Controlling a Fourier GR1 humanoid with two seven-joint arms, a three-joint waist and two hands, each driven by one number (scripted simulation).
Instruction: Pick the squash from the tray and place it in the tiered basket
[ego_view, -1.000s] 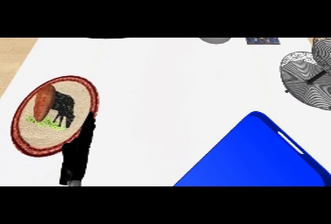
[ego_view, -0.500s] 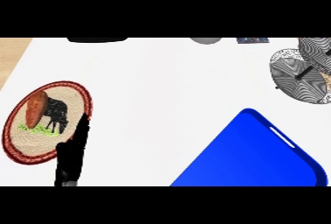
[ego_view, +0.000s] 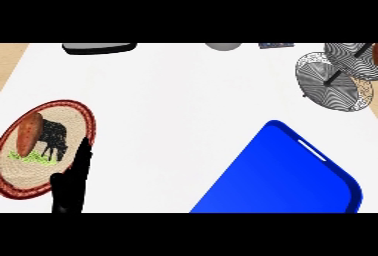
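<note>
The black left robot hand (ego_view: 72, 182), fingers straight and holding nothing, is overlapping the round woven red-rimmed plate (ego_view: 77, 111); an orange-brown oblong vegetable (ego_view: 28, 134), possibly the squash, is lying on that plate.

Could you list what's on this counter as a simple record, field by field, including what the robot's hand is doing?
surface: white counter
left hand: black hand at the lower left, fingers straight, beside the plate's right rim, holding nothing
right hand: not visible
plate: round woven plate with red rim and a black animal picture, at left
on the plate: an orange-brown vegetable lying on its left part
tray: blue tray at lower right, no squash visible on it
basket: wire tiered basket at upper right
far edge: dark object, grey object, partly cut off
</note>
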